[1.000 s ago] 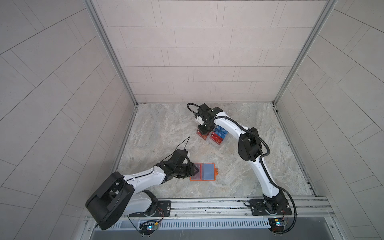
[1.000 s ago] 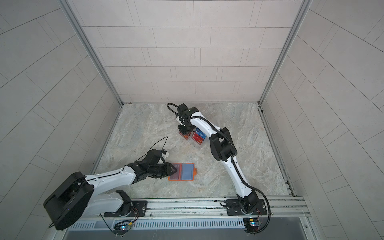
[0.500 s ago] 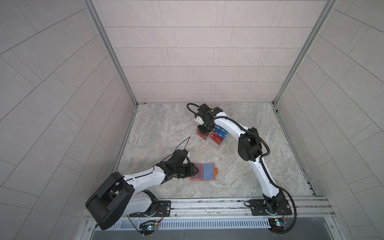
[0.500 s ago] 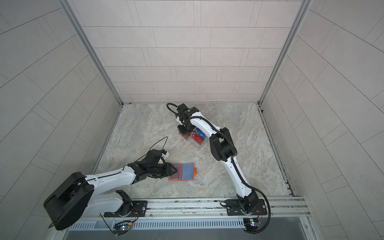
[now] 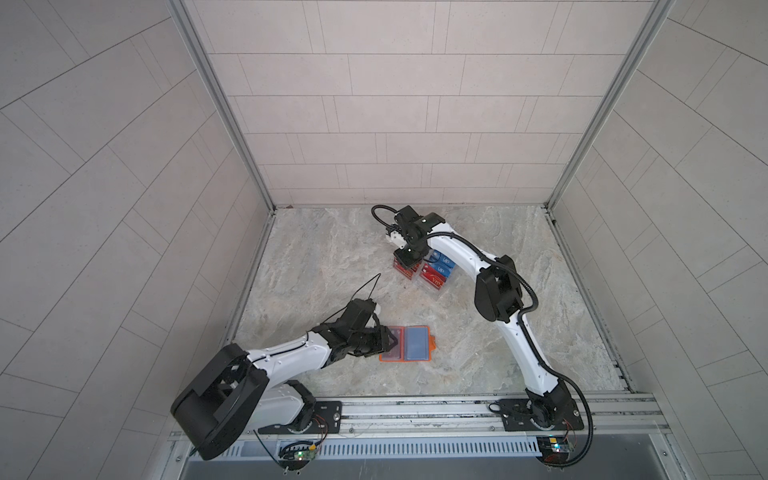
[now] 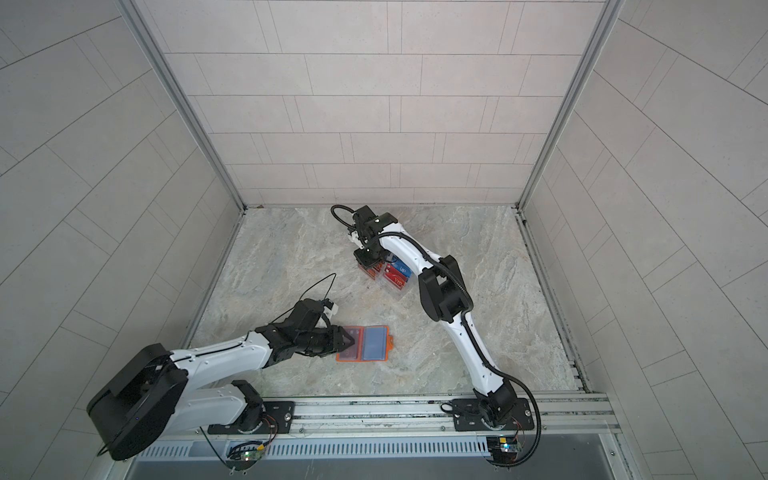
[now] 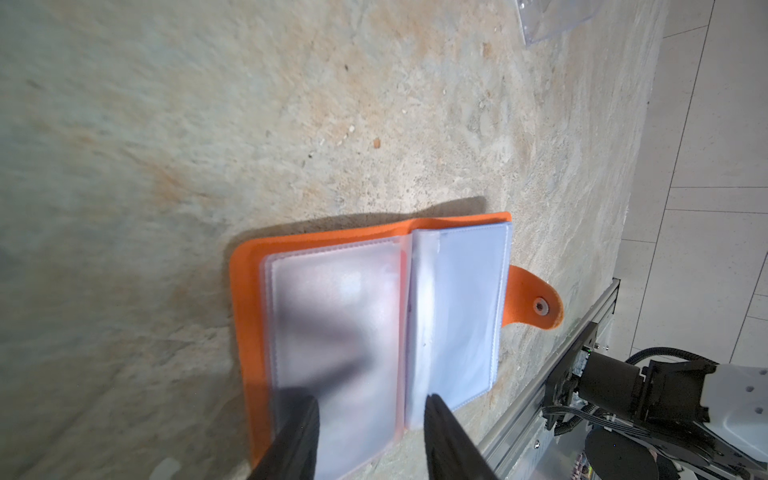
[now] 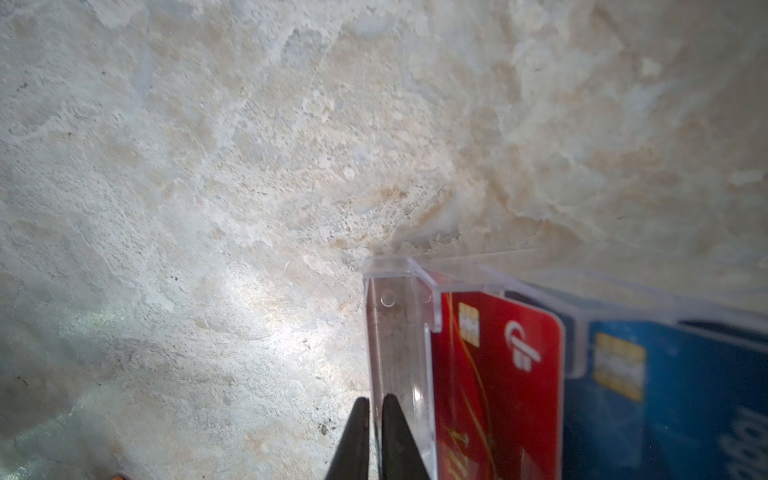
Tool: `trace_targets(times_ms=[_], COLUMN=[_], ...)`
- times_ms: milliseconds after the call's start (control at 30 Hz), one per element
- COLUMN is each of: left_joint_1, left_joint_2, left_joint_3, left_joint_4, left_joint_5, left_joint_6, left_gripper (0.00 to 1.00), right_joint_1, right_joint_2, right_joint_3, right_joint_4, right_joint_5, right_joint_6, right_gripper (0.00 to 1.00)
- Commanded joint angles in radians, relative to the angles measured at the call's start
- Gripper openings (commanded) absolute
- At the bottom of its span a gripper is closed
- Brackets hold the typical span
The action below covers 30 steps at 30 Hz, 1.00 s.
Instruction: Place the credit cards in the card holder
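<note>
Soft even light overall; card holder [image 7: 245, 311] partly blurred close up, casting shadow.

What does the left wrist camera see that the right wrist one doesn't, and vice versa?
Left wrist only: the open orange card holder, its clear sleeves, and the left gripper, open, over it. Right wrist only: a red card and a blue card in a clear stand, with the right gripper, nearly shut, at its edge. Both: the marble table.
</note>
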Motion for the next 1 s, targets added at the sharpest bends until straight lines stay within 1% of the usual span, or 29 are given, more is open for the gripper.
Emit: trace_targets(times_ms=[0,133,167,267,633,733,867,967], left_joint_1=[-0.005,-0.006,-0.005,-0.005,-0.005,-0.005,-0.005,-0.006], left_joint_2=[0.006,0.005,0.005,0.005,-0.003,-0.008,-0.01,-0.009], left_joint_3=[0.0,0.001,0.001,0.002,0.003,0.008,0.015,0.018], left_joint_4=[-0.061,-0.061,-0.06,-0.064,-0.072,-0.085,-0.082,-0.077], left_joint_5=[-0.007,-0.008,-0.008,-0.009,-0.014,-0.02,-0.027,-0.029], left_joint_6=[0.02,0.018,0.018,0.018,0.019,0.025,0.023,0.019], left_gripper=[0.46,0.46,0.46,0.46,0.46,0.46,0.46,0.46], right_joint_1=[0.007,0.008,0.009,0.008,0.008,0.008,0.006,0.007], right_joint_2=[0.038,0.034,0.033,0.025,-0.027,-0.047,-0.084,-0.106], right_joint_3=[0.022,0.023,0.023,0.024,0.031,0.052,0.054,0.054], right_joint_4=[-0.036,-0.047,-0.047,-0.049,-0.053,-0.075,-0.069,-0.069], right_joint_5=[-0.011,-0.012,-0.007,-0.002,-0.018,-0.005,0.002,-0.013], right_joint_6=[-0.04,-0.07,-0.073,-0.081,-0.109,-0.119,-0.115,-0.104], right_gripper=[0.11,0.09,0.04,0.0,0.0,0.0,0.0,0.0])
